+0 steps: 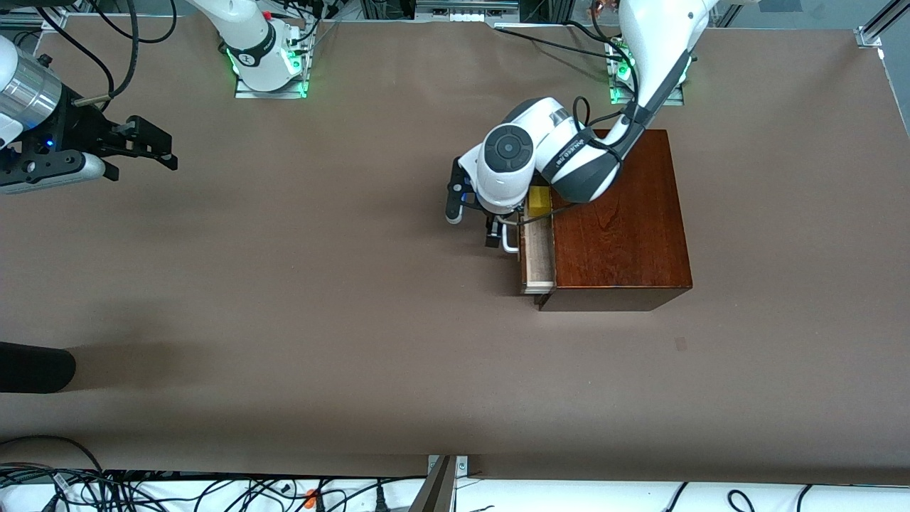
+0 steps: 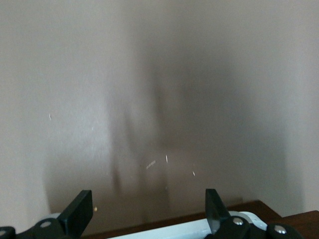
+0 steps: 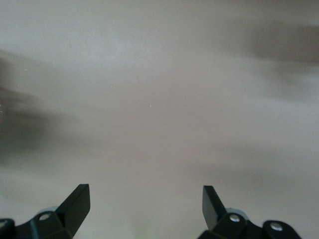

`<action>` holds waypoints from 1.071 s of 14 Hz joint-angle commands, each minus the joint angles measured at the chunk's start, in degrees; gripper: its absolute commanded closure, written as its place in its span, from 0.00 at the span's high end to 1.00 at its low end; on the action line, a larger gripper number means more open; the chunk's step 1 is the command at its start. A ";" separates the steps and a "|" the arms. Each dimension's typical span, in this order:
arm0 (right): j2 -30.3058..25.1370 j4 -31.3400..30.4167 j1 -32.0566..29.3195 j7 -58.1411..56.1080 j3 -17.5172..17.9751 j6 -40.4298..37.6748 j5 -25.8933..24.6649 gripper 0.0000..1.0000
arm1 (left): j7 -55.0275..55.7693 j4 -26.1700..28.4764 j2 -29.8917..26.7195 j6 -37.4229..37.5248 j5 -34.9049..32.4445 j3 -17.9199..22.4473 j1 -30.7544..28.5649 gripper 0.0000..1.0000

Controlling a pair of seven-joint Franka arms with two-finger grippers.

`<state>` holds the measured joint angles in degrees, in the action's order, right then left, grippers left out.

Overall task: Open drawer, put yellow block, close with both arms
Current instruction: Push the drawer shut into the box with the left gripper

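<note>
The dark reddish-brown box [image 1: 618, 220] stands toward the left arm's end of the table. Its drawer [image 1: 538, 257] is pulled partly out, showing pale wood. The yellow block [image 1: 538, 200] lies in the drawer, partly under the left arm's wrist. My left gripper [image 1: 493, 233] is at the white handle [image 1: 509, 240]. In the left wrist view it [image 2: 147, 209] is open, with the handle [image 2: 184, 230] low between the fingers and the drawer front [image 2: 259, 208] beside it. My right gripper [image 1: 153, 146] waits above the table at the right arm's end, open and empty in its wrist view [image 3: 146, 204].
A black rounded object [image 1: 35, 366] juts in at the table edge toward the right arm's end, nearer the front camera. Cables [image 1: 213, 491] run along the near edge. A small mark [image 1: 681, 344] is on the brown table cover [image 1: 320, 284].
</note>
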<state>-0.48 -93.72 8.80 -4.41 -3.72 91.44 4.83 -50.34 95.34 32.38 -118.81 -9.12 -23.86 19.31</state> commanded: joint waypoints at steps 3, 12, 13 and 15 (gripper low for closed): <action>-0.22 0.65 0.43 0.98 0.21 -1.18 -1.39 1.00 | -1.08 0.54 -2.41 3.66 -2.22 0.21 -2.09 1.00; -0.22 0.82 1.22 0.98 0.21 -1.09 -1.57 1.00 | -1.17 0.46 -3.91 6.66 -2.22 0.21 -2.79 1.00; -0.22 0.82 1.22 0.98 0.21 -1.09 -1.57 1.00 | -1.25 0.46 -3.91 7.35 -2.22 0.21 -2.88 1.00; -0.22 0.82 1.22 0.98 0.21 -1.01 -1.57 1.00 | -1.25 0.46 -3.91 7.88 -2.30 0.30 -2.97 1.00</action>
<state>-0.48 -93.68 9.61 -4.40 -3.52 91.26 4.16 -50.82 95.34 29.78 -112.87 -9.34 -23.57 16.78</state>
